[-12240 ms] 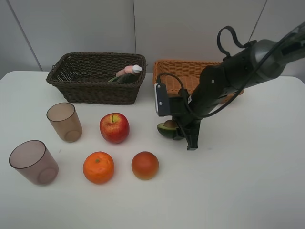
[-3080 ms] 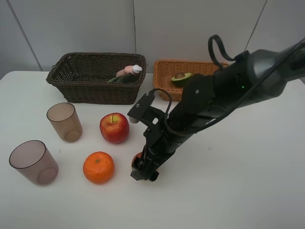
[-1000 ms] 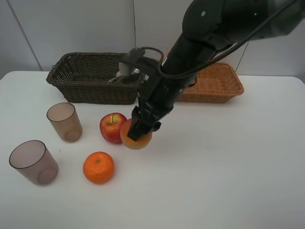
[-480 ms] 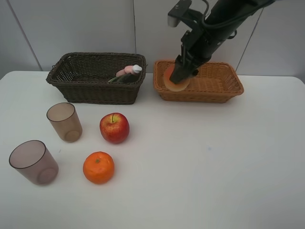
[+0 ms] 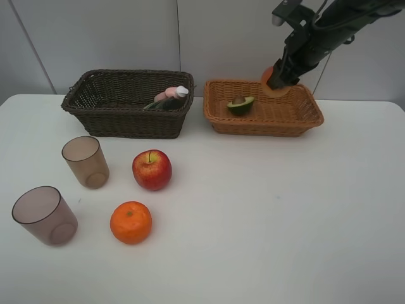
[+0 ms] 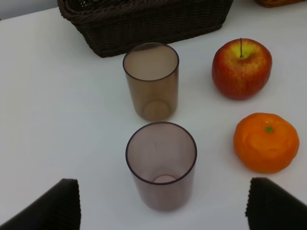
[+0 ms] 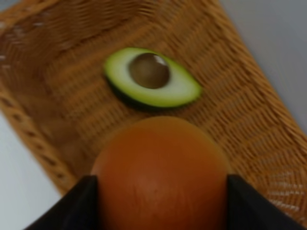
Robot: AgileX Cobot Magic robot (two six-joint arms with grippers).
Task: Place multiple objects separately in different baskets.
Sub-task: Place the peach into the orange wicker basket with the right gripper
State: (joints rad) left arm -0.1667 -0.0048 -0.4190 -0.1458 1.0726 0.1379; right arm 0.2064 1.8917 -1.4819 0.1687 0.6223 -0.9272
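Grips the orange-red fruit [image 5: 273, 80] in the right jaws above the tan basket [image 5: 266, 130] at upper right, left jaws wide; risks bouncing it out, or onto the avocado [image 5: 240, 104], if released high.

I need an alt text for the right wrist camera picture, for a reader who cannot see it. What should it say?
The right gripper holds a round orange-red fruit over a light wicker basket. A halved avocado lies in the basket with its pit side up.
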